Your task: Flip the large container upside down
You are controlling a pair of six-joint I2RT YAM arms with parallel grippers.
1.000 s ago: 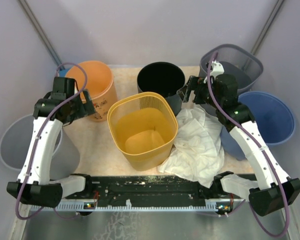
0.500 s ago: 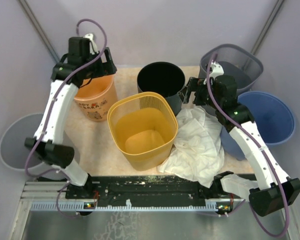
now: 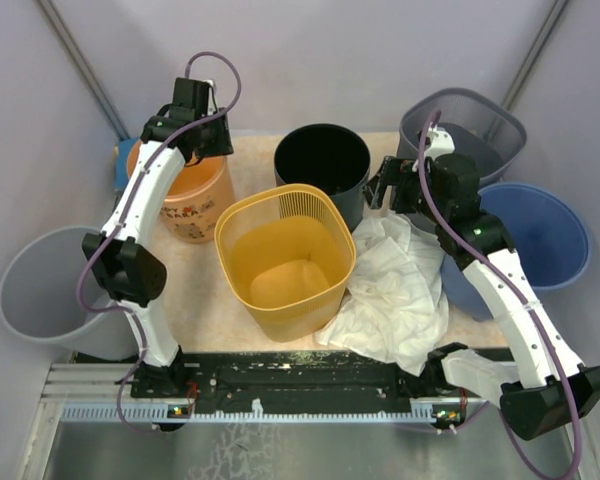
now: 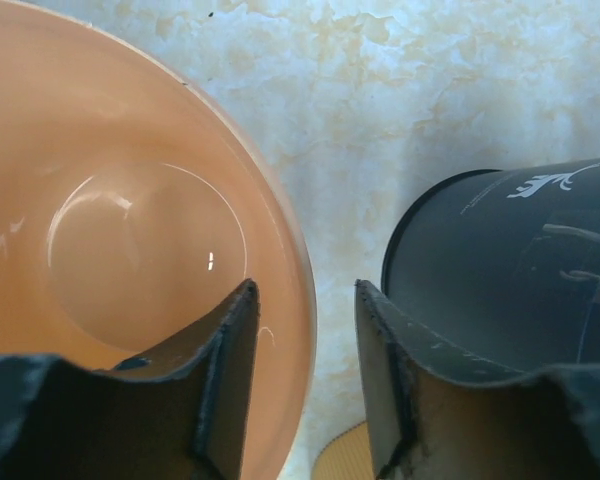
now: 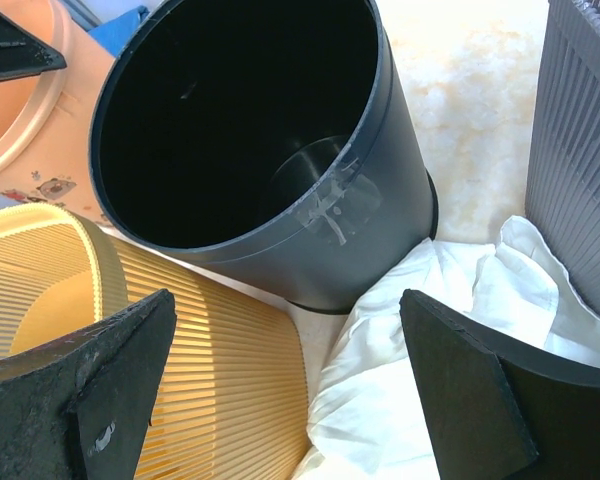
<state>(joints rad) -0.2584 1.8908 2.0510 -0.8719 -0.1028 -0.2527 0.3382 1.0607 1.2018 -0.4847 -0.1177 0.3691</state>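
Observation:
A large orange container (image 3: 185,195) stands upright at the back left of the table, its inside bare (image 4: 130,250). My left gripper (image 3: 212,140) hangs over its right rim. In the left wrist view the left gripper (image 4: 302,290) straddles that rim, one finger inside and one outside. The jaws are partly narrowed, and table shows between the rim and the outer finger. My right gripper (image 3: 378,185) is wide open by the black bin (image 3: 322,160), holding nothing. Seen from its wrist, the right gripper (image 5: 287,295) hovers over the gap between the black bin (image 5: 240,120) and the white cloth (image 5: 450,340).
A yellow ribbed basket (image 3: 285,255) stands upright in the middle, touching the black bin. A crumpled white cloth (image 3: 395,290) lies to its right. A grey mesh bin (image 3: 470,125) and a blue bin (image 3: 535,235) stand at the right. A grey bin (image 3: 30,290) sits off the left edge.
My left arm has swung up from the left side to above the orange container's right rim, and its jaws have narrowed. The right arm has barely moved.

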